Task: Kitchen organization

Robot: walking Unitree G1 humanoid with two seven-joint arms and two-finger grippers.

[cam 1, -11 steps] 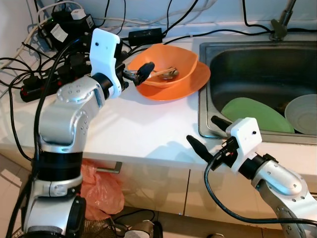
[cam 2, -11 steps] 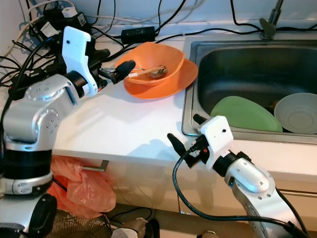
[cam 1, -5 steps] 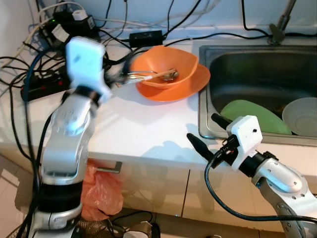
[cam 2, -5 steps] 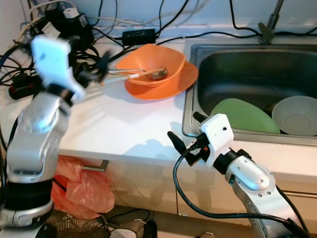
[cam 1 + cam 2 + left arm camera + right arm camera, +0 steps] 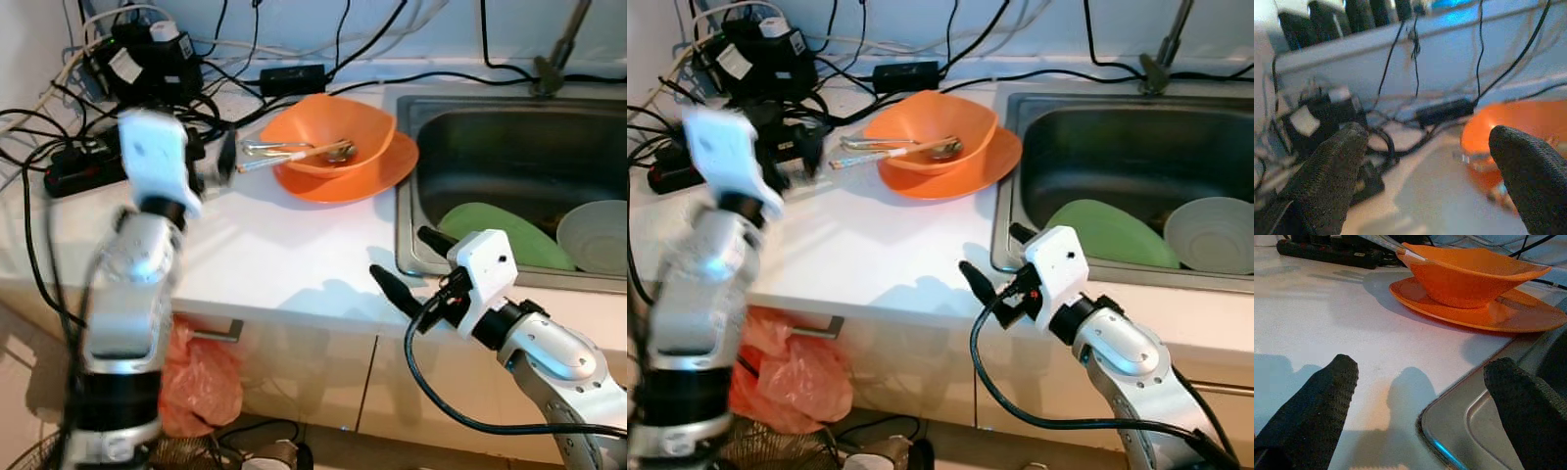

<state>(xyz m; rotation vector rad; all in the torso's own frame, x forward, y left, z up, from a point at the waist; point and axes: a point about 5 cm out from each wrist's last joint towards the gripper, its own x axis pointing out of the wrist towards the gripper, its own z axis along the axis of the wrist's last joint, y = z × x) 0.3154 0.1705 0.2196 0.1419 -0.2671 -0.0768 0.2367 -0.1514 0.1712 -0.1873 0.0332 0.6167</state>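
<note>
White counter, orange bowl on plate (utensils inside), left pincer and right pincer wide open, empty.

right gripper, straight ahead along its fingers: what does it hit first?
Probably the orange plate with the orange bowl on it. The open right gripper points across bare counter by the sink's corner, low above it. Depth is unclear.

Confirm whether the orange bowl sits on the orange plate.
Yes, the bowl rests on the plate on the counter beside the sink.
</note>
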